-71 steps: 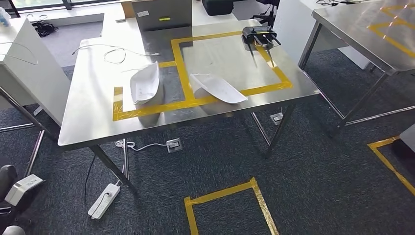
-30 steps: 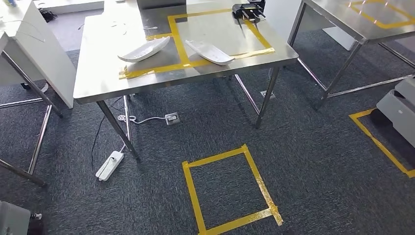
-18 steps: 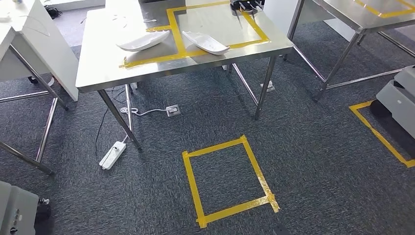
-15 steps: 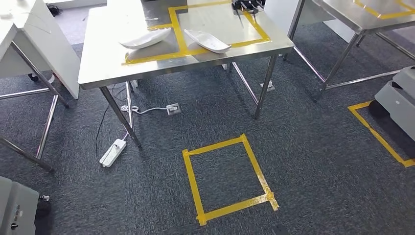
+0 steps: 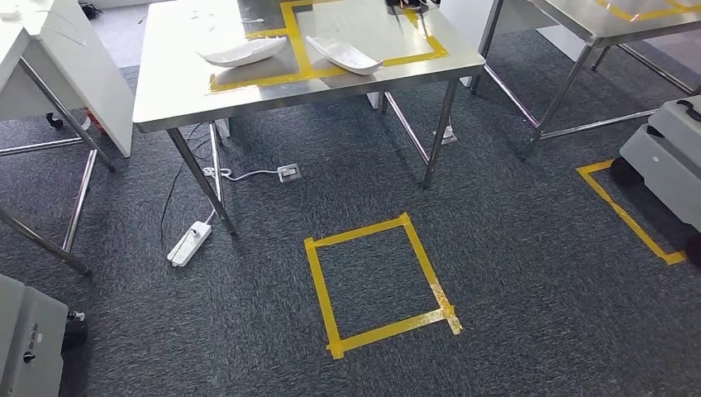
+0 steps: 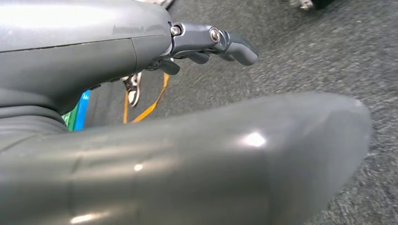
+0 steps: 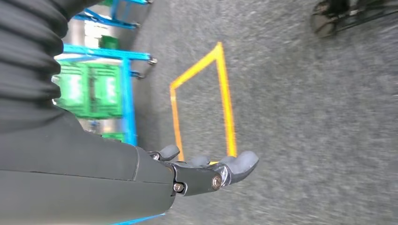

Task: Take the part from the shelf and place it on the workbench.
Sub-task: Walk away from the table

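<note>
parts [image 5: 343, 55] on workbench [image 5: 165, 99] | no legible writing | hands empty

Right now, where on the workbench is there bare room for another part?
Workbench: free along the near edge and the left strip beside the taped boxes. Crowded around the tape divider, where two white parts lie either side. Black device at the far edge.

A silver steel workbench [image 5: 165, 99] carries yellow tape lines [image 5: 248, 80] and two white curved shell parts [image 5: 343, 55]. Dark grey speckled carpet [image 5: 512, 273] bears a yellow tape square [image 5: 318, 285]. A blue-framed shelf [image 7: 126, 89] holds green crates [image 7: 89, 89].
</note>
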You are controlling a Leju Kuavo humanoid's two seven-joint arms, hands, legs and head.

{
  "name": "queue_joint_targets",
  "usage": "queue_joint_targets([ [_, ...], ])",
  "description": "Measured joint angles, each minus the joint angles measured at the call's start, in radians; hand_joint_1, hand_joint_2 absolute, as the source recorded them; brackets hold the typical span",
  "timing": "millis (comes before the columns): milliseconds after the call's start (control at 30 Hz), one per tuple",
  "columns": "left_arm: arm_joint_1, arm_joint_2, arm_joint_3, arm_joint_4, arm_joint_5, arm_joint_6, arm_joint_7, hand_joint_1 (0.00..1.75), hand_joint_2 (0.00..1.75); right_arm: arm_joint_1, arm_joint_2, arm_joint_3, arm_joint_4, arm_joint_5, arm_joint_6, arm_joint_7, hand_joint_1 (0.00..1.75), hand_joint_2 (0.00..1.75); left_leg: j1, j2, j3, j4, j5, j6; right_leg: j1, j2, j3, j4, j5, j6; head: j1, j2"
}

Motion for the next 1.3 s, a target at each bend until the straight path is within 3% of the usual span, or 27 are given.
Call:
queue_joint_targets([
  [67, 0.003, 0.001, 0.001, 0.001, 0.001, -0.007, 0.013, 0.00, 0.00, 0.000, 0.001, 0.000, 0.000, -0.004, 0.002, -0.041, 0.00, 1.75, 0.000, -0.002, -0.003, -0.001, 0.010, -0.013, 0.001, -0.001, -0.011, -0.002, 0.010, -0.017, 0.000, 0.000],
  [100, 0.006, 0.000, 0.001, 0.001, 0.001, -0.009, 0.017, 0.00, 0.00, -0.002, 0.001, 0.000, 0.000, -0.007, 0.004, -0.060, 0.00, 1.75, 0.002, -0.003, -0.008, 0.005, 0.002, -0.019, 0.000, -0.003, -0.018, -0.002, 0.017, -0.026, 0.000, 0.000],
  [167, 0.011, -0.005, 0.002, 0.002, 0.002, -0.010, 0.011, 0.00, 0.00, -0.008, 0.000, 0.001, 0.000, -0.003, 0.017, -0.092, 0.00, 1.75, 0.004, -0.005, -0.030, 0.065, -0.066, -0.028, -0.001, -0.006, -0.038, -0.005, 0.036, -0.041, -0.001, 0.000],
  [233, 0.010, -0.012, 0.002, 0.002, 0.002, -0.009, -0.012, 0.00, 0.00, -0.015, -0.001, 0.007, 0.000, 0.014, 0.034, -0.112, 0.00, 1.75, 0.005, -0.006, -0.059, 0.187, -0.161, -0.032, 0.003, -0.007, -0.063, -0.004, 0.056, -0.047, -0.003, 0.000],
  [267, 0.008, -0.015, 0.002, 0.002, 0.001, -0.009, -0.024, 0.00, 0.00, -0.019, -0.001, 0.011, 0.000, 0.022, 0.040, -0.120, 0.00, 1.75, 0.005, -0.006, -0.066, 0.242, -0.186, -0.033, 0.005, -0.008, -0.076, -0.003, 0.067, -0.048, -0.003, 0.000],
  [300, 0.006, -0.019, 0.002, 0.002, -0.001, -0.009, -0.033, 0.00, 0.00, -0.022, -0.002, 0.014, 0.000, 0.028, 0.043, -0.126, 0.00, 1.75, 0.004, -0.006, -0.059, 0.270, -0.186, -0.031, 0.008, -0.009, -0.089, -0.002, 0.077, -0.048, -0.003, 0.000],
  [333, 0.003, -0.023, 0.002, 0.002, -0.004, -0.010, -0.039, 0.00, 0.00, -0.026, -0.003, 0.016, 0.000, 0.029, 0.044, -0.132, 0.00, 1.75, 0.003, -0.006, -0.036, 0.263, -0.166, -0.026, 0.011, -0.010, -0.101, -0.001, 0.088, -0.048, -0.003, 0.000],
  [400, -0.005, -0.031, 0.002, 0.002, -0.012, -0.016, -0.051, 0.00, 0.87, -0.031, -0.005, 0.018, 0.000, 0.028, 0.044, -0.141, 0.00, 1.75, -0.003, -0.006, 0.053, 0.154, -0.118, -0.008, 0.016, -0.011, -0.123, 0.001, 0.106, -0.046, -0.003, 0.000],
  [467, -0.014, -0.036, 0.002, 0.001, -0.015, -0.033, -0.057, 0.00, 1.75, -0.033, -0.007, 0.018, 0.000, 0.025, 0.048, -0.146, 0.00, 1.75, -0.011, -0.006, 0.144, 0.014, -0.121, 0.008, 0.017, -0.013, -0.134, 0.000, 0.121, -0.038, -0.002, 0.000],
  [533, -0.018, -0.039, 0.002, 0.001, -0.015, -0.054, -0.051, 0.00, 1.75, -0.032, -0.009, 0.018, 0.000, 0.025, 0.054, -0.147, 0.00, 1.75, -0.018, -0.006, 0.173, -0.044, -0.134, 0.016, 0.013, -0.015, -0.135, -0.005, 0.137, -0.026, -0.005, 0.000],
  [600, -0.019, -0.041, 0.002, 0.002, -0.023, -0.073, -0.033, 0.00, 1.75, -0.029, -0.012, 0.018, 0.000, 0.025, 0.052, -0.142, 0.00, 1.75, -0.016, -0.004, 0.165, -0.054, -0.115, 0.026, 0.011, -0.013, -0.137, -0.006, 0.145, -0.013, -0.009, 0.000],
  [633, -0.020, -0.042, 0.002, 0.002, -0.029, -0.079, -0.024, 0.00, 1.75, -0.026, -0.014, 0.018, 0.000, 0.024, 0.048, -0.137, 0.00, 1.75, -0.013, -0.003, 0.159, -0.058, -0.103, 0.033, 0.011, -0.010, -0.145, 0.012, 0.129, -0.007, -0.008, 0.000],
  [700, -0.019, -0.044, 0.002, 0.002, -0.043, -0.084, -0.010, 0.00, 1.75, -0.018, -0.020, 0.018, 0.000, 0.021, 0.037, -0.126, 0.00, 1.75, -0.008, 0.000, 0.141, -0.062, -0.082, 0.041, 0.007, -0.005, -0.183, 0.110, 0.054, 0.004, -0.005, 0.000],
  [767, -0.016, -0.044, 0.002, -0.001, -0.048, -0.084, -0.005, 0.00, 1.75, -0.005, -0.027, 0.025, 0.000, 0.007, 0.023, -0.114, 0.00, 1.75, -0.007, 0.001, 0.119, -0.056, -0.069, 0.040, 0.002, -0.003, -0.220, 0.239, -0.022, 0.014, -0.004, 0.000],
  [800, -0.015, -0.044, 0.002, -0.005, -0.044, -0.085, -0.005, 0.00, 1.75, 0.005, -0.033, 0.034, 0.000, -0.007, 0.018, -0.111, 0.00, 1.75, -0.006, 0.002, 0.110, -0.052, -0.064, 0.038, 0.000, -0.003, -0.220, 0.270, -0.037, 0.018, -0.004, 0.000],
  [833, -0.014, -0.044, 0.001, -0.012, -0.037, -0.085, -0.007, 0.00, 1.75, 0.017, -0.038, 0.048, 0.000, -0.025, 0.014, -0.108, 0.00, 1.75, -0.004, 0.002, 0.102, -0.045, -0.060, 0.035, -0.003, -0.004, -0.197, 0.258, -0.032, 0.021, -0.004, 0.000],
  [933, -0.015, -0.043, -0.001, -0.040, -0.003, -0.088, -0.017, 0.00, 1.75, 0.049, -0.048, 0.099, 0.000, -0.087, 0.010, -0.110, 0.00, 1.75, 0.002, 0.002, 0.078, -0.018, -0.058, 0.021, -0.006, -0.002, -0.064, 0.065, 0.020, 0.024, -0.003, 0.000],
  [967, -0.015, -0.042, -0.001, -0.048, 0.010, -0.090, -0.021, 0.00, 1.75, 0.057, -0.050, 0.119, 0.000, -0.109, 0.009, -0.112, 0.00, 1.75, 0.000, 0.002, 0.069, -0.010, -0.059, 0.016, -0.007, -0.001, -0.040, 0.020, 0.027, 0.020, -0.003, 0.000],
  [1100, -0.009, -0.037, -0.004, -0.073, 0.063, -0.095, -0.037, 0.00, 1.75, 0.089, -0.056, 0.213, -0.001, -0.203, 0.005, -0.118, 0.00, 1.75, -0.006, 0.003, 0.055, -0.005, -0.062, 0.033, -0.004, -0.001, -0.034, -0.003, 0.031, 0.003, -0.004, 0.000],
  [1233, 0.009, -0.035, -0.012, -0.087, 0.110, -0.100, -0.051, 0.00, 1.75, 0.101, -0.066, 0.303, -0.014, -0.287, 0.003, -0.124, 0.00, 1.75, -0.004, 0.002, 0.055, -0.015, -0.046, 0.012, -0.001, -0.002, -0.039, -0.002, 0.037, -0.007, -0.004, 0.000],
  [1300, 0.021, -0.033, -0.019, -0.095, 0.137, -0.103, -0.060, 0.00, 0.87, 0.110, -0.072, 0.353, -0.023, -0.335, 0.003, -0.129, 0.00, 1.75, -0.004, 0.001, 0.054, -0.017, -0.042, 0.005, 0.000, -0.003, -0.040, -0.002, 0.038, -0.009, -0.004, 0.000],
])
